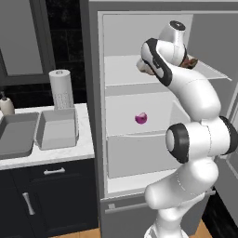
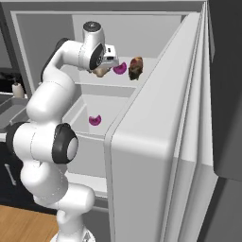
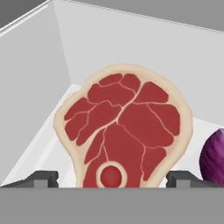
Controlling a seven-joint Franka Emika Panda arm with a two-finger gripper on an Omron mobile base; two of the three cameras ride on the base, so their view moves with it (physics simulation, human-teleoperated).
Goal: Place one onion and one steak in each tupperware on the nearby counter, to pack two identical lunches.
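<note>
1. A raw steak stands right before me on the upper fridge shelf, between my finger tips.
2. My gripper has its jaws spread wide, either side of the steak; contact I cannot tell.
3. A purple onion sits just beside the steak.
4. Another onion lies on the shelf below the steak.
5. Two grey tupperware rest on the counter, well apart from the steak.

Showing a glossy white Franka Panda arm of rounded, bulbous segments; wearing dark grey rings at the joints and a round dark cap on the top link; carrying two small dark finger tips, squared and matte.
</note>
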